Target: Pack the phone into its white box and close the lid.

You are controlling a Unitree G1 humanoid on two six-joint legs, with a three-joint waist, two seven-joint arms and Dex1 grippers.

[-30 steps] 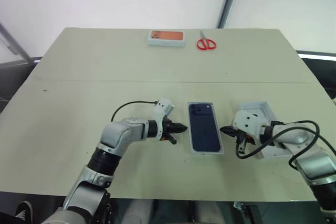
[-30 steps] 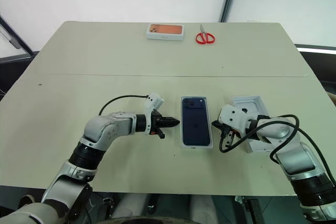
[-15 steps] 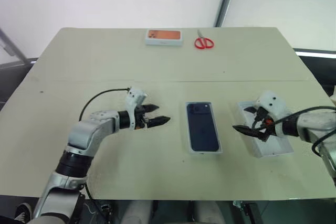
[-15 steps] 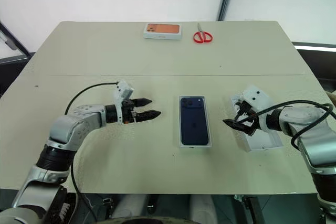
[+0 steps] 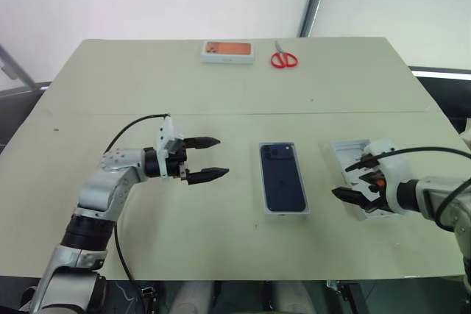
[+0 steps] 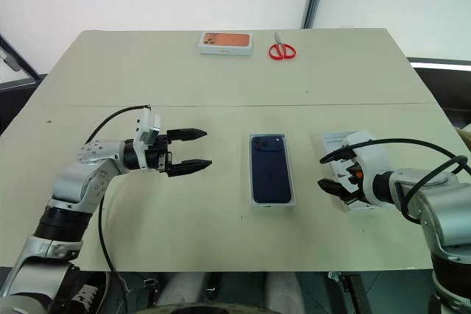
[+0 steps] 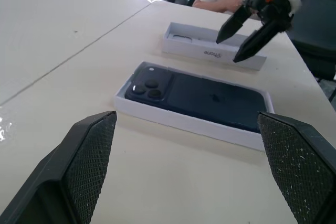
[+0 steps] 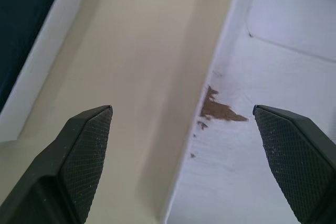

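While the phone lies in its tray:
Phone: inside white box
Left gripper: jaws apart, at box's 9 o'clock
Right gripper: jaws apart, over lid, 3 o'clock

Matt, smooth beige top on the table, with one thin seam running left to right. Glossy dark navy back on the phone, a glassy camera bump at its far corner. Thin white matt cardboard for the white box around it. Same white card for the lid at the right, with a brown scuff on its inside floor. Black knurled pads on the fingers of the left gripper. Red plastic handles on the scissors at the far edge.
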